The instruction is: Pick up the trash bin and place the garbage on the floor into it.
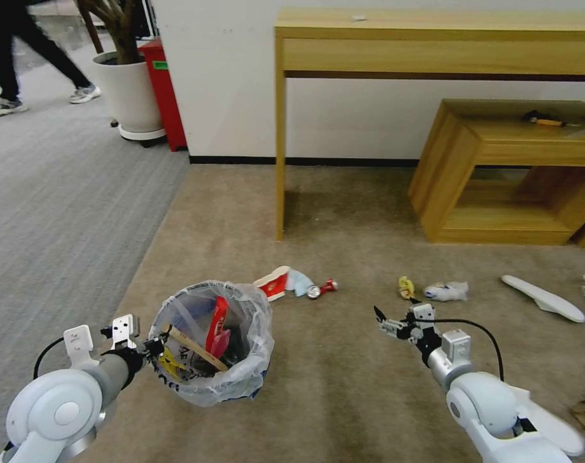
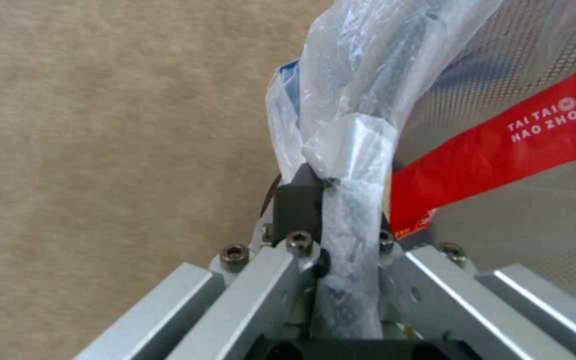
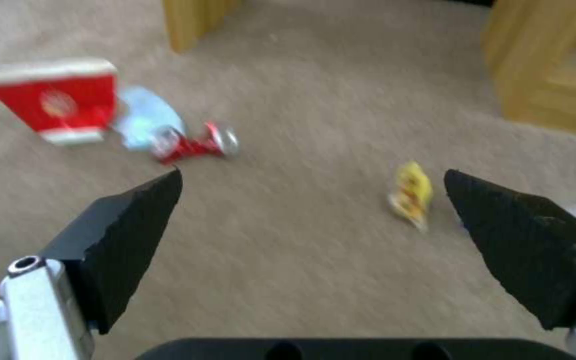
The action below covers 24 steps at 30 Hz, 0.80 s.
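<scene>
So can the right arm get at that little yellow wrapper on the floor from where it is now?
Probably yes. The right gripper hangs open above bare carpet, and the yellow wrapper lies just beyond its fingertips with nothing between them. The left gripper is off to the side, clamped on the trash bin rim.

Bare floor (image 1: 343,379) ahead (crushed can (image 1: 322,289) beyond).

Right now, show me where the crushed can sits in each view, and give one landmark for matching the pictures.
Head view: the can lies on the carpet beyond the bin, beside the red cup.
Left wrist view: not in it.
Right wrist view: the can lies beyond the open right end effector, next to the cup.
Shared landmark: the red cup.
</scene>
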Tool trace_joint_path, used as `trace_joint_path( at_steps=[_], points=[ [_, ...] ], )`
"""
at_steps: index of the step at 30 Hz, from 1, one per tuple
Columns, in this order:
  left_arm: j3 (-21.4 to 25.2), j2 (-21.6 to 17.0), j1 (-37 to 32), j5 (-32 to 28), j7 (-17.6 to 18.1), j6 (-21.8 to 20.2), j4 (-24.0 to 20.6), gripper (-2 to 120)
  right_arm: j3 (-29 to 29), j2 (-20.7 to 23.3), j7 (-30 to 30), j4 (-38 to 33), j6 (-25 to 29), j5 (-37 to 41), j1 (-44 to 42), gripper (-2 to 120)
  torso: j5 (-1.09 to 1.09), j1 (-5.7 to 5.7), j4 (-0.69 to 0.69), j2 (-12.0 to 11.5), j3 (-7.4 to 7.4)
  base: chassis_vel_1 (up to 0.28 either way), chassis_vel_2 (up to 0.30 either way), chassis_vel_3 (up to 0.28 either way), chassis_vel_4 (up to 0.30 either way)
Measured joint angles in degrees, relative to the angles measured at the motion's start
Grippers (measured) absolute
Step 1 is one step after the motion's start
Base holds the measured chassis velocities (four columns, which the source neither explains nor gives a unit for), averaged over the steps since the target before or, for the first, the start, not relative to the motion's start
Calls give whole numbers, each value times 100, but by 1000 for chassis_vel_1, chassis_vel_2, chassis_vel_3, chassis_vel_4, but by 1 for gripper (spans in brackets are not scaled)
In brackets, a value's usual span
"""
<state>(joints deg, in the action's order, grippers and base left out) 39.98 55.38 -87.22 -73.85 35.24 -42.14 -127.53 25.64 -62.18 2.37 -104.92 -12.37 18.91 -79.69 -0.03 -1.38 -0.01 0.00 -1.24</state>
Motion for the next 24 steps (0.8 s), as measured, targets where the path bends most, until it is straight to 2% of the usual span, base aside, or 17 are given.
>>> trace_joint_path(
  at_steps=[9, 15, 19, 24],
  points=[
    [24, 47, -4, 82, -160, 0, 56, 0, 191, -63, 407, 426, 105, -291, -373, 100, 0, 0, 0, 0, 0, -324, -327, 320, 324],
    [24, 26, 9, 94, -226, 0, 79, 0, 400, -165, 1117, 1145, 318, -223, -570, 100, 0, 0, -2, 0, 0, -316, -317, 316, 309],
    [24, 4, 22, 94, -232, 0, 80, 0, 417, -195, 1281, 1477, 378, -244, -573, 100, 3, 0, -2, 0, 0, -163, -163, 142, 144],
    [24, 6, 9, 110, -225, 0, 60, 0, 370, -269, 1353, 1847, 264, -270, -488, 100, -1, -1, 1, 0, 0, 9, -1, 11, -8]
  ],
)
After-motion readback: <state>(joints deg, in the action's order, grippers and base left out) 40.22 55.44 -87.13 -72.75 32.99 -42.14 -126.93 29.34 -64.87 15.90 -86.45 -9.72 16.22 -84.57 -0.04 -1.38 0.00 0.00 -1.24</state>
